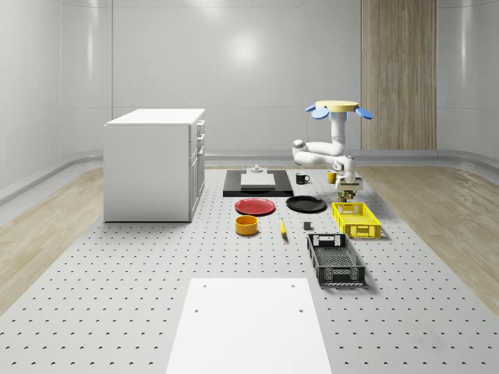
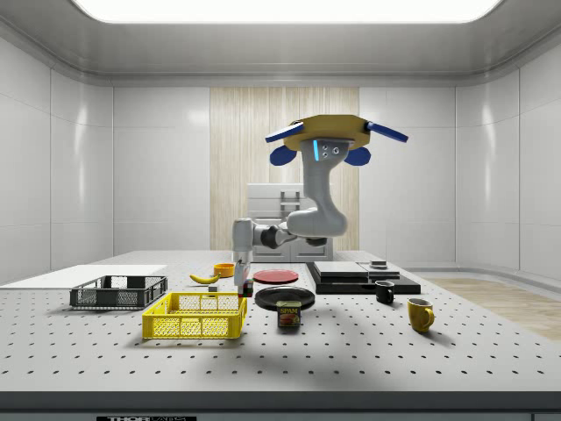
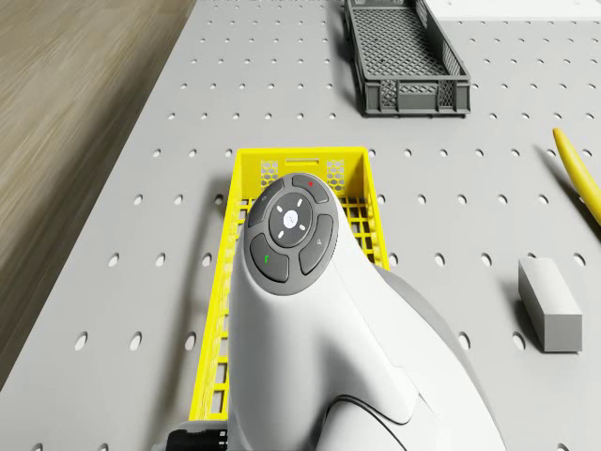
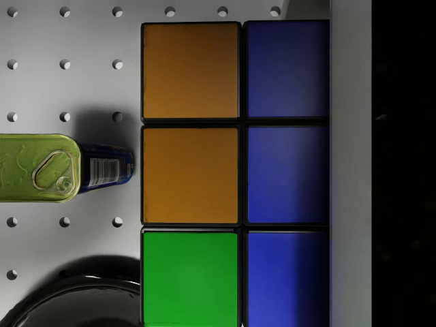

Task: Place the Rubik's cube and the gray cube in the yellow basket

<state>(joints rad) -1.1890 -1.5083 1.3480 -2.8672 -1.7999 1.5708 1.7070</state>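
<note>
I am hovering the tool (image 2: 329, 140) beside the basket's (image 1: 356, 220) far end. The tool (image 1: 348, 192) is closed on the Rubik's cube (image 4: 235, 174), carrying it just short of the basket rim. The gray cube (image 3: 549, 303) is lying on the bench (image 1: 117, 296), untouched. Neither is in.

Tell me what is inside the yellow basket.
The far part of the yellow basket looks empty in the drone view. The arm covers most of its floor, so the rest cannot be checked.
</note>
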